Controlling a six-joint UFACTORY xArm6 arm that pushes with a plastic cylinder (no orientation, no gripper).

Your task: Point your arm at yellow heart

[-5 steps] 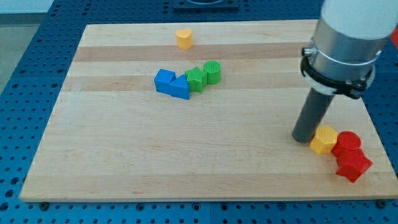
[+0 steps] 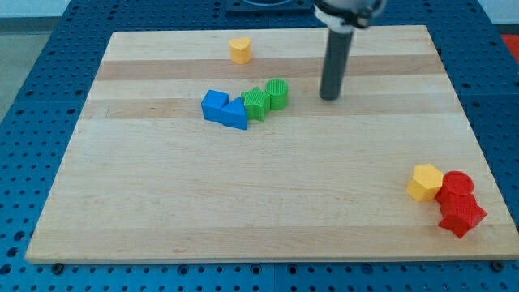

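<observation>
The yellow heart [image 2: 239, 50] lies near the view's top edge of the wooden board [image 2: 162, 203], left of centre. My tip [image 2: 328, 97] stands on the board to the right of and below the heart, well apart from it. The tip is just right of the two green blocks [image 2: 276, 93] [image 2: 257, 103] and touches no block.
Two blue blocks [image 2: 215, 105] [image 2: 235, 115] sit joined to the left of the green pair. At the view's bottom right a yellow block [image 2: 424, 182] touches two red blocks [image 2: 456, 186] [image 2: 461, 214]. Blue perforated table surrounds the board.
My tip has moved from beside the yellow block at the bottom right up and left to the board's upper middle. The yellow block and the round red block have moved slightly to the right.
</observation>
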